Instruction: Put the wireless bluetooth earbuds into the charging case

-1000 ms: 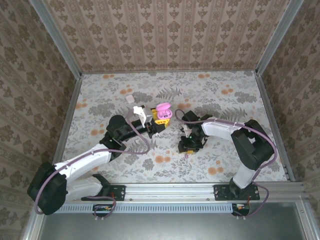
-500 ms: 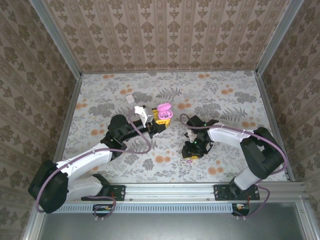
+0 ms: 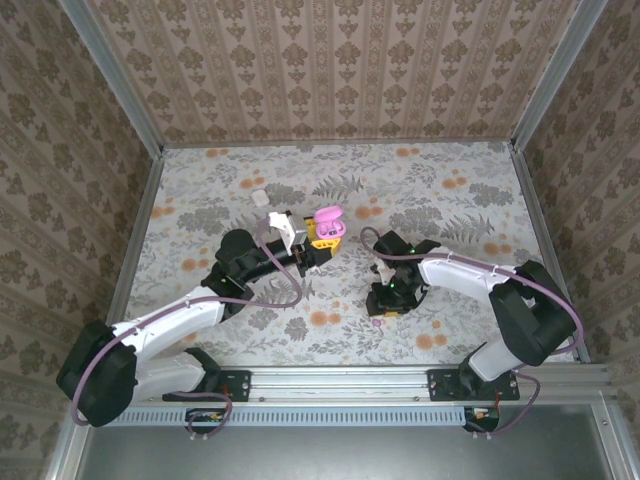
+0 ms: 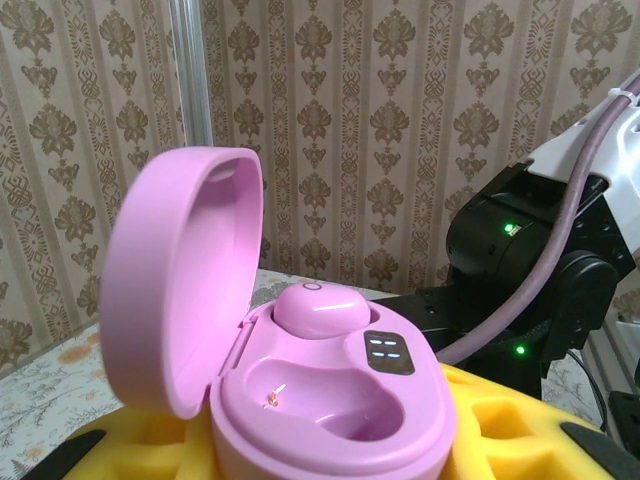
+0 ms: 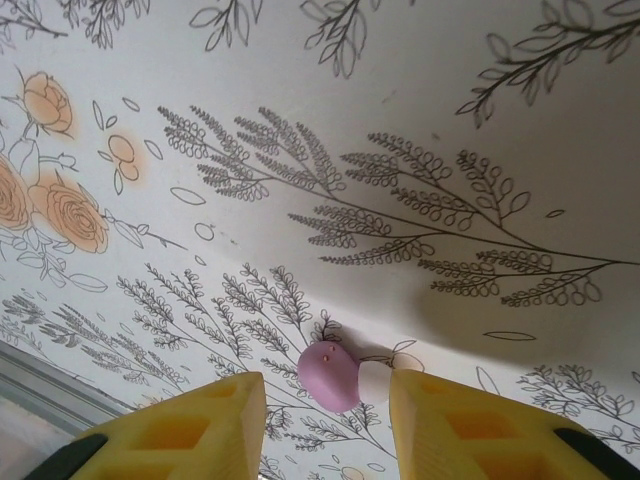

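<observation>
Right wrist view: right gripper (image 5: 325, 425) partly open, straddling the pink earbud (image 5: 328, 376) lying on the table (image 5: 450, 120), not touching it. Left gripper (image 3: 322, 236) pinches the open pink case (image 4: 330, 400), second earbud (image 4: 320, 310) seated inside.

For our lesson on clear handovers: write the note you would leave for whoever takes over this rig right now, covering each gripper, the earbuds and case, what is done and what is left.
Left gripper: fingers shut on the pink charging case, lid open.
Right gripper: open, fingers either side of the loose pink earbud lying on the table, not gripping it.
Done: one pink earbud sits in the case's far socket.
Left: grasp the loose bud, carry it over, seat it in the empty socket.
</observation>
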Motion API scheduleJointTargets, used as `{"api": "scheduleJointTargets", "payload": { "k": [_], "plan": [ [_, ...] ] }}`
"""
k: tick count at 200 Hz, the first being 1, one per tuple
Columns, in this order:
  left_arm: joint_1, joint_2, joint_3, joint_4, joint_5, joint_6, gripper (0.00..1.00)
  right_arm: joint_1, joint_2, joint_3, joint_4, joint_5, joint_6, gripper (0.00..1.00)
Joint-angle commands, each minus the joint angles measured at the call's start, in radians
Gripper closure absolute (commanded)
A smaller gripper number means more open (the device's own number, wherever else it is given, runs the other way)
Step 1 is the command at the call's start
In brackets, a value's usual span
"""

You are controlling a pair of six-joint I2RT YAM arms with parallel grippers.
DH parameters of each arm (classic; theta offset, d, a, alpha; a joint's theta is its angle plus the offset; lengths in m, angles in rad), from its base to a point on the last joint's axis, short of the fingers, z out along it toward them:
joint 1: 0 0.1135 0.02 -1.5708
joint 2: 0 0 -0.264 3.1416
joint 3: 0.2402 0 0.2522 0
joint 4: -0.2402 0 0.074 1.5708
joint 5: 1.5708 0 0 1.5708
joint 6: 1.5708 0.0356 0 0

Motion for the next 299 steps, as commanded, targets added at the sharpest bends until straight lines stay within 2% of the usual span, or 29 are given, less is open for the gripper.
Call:
{"api": "scheduleJointTargets", "payload": {
  "k": [1,107,168,205,247,299],
  "plan": [
    [0.006,-0.01,0.015,-0.002,0.01,0.008,0.65,0.018,-0.044,0.005,-0.029,0.047,-0.021,0.6],
    [0.005,-0.015,0.015,-0.003,0.007,0.005,0.65,0.072,0.028,0.024,-0.058,0.092,-0.041,0.61],
    [0.004,-0.012,0.018,-0.004,0.007,0.005,0.65,0.072,0.053,0.026,-0.034,0.082,-0.039,0.61],
    [0.002,-0.01,0.021,-0.006,0.007,0.008,0.65,0.072,0.04,0.047,-0.065,0.116,-0.037,0.6],
    [0.003,-0.002,0.023,-0.005,0.007,0.008,0.65,0.074,-0.01,0.05,-0.076,0.094,-0.046,0.58],
    [0.002,0.015,0.037,-0.001,0.015,0.006,0.65,0.092,0.032,0.046,-0.06,0.062,-0.044,0.6]
  ]
}}
